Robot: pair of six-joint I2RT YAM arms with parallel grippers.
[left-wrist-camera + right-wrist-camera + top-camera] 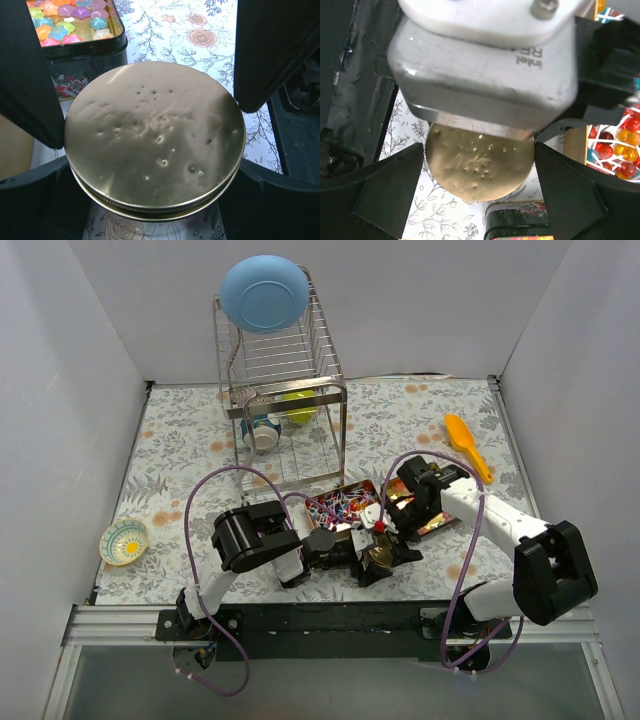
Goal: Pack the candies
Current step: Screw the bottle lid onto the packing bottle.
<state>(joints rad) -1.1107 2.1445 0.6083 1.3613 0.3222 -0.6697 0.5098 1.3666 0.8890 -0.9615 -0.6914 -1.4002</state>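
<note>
Table: a flower-print cloth covers the table (420, 410), with plain white walls on three sides.
Far left: I see a small bowl (125, 541) alone near the table's left edge, well apart from everything else.
Back, left of centre: a wire dish rack (283, 370) stands upright with a blue bowl (263, 294) tilted on its top. A cup (262, 432) and a yellow-green item I can't identify sit on its lower level.
Left gripper: the left gripper (155, 200) reaches in from the left to the middle of the table. Its two dark fingers hold the jar below the gold lid from opposite sides, so I read it as clamped on that jar.
Gold lid: the gold lid (155, 140) is round, dented and pitted, with a ridged edge. It sits level, just in front of the tin.
Candies: the candies (70, 22) lie in an open dark tin (85, 50) just behind the lid. From my left wrist view they look like glossy star shapes in orange, pink, blue and green. The right wrist view shows round red and orange ones at its right edge.
Right gripper: the right gripper (480, 172) faces the left one with its fingers spread either side of the same lid, tips at the rim. The left wrist camera housing blocks part of that view, and I cannot tell whether it is gripping.
Far right: an orange brush (467, 445) lies on the cloth, well apart from the arms.
</note>
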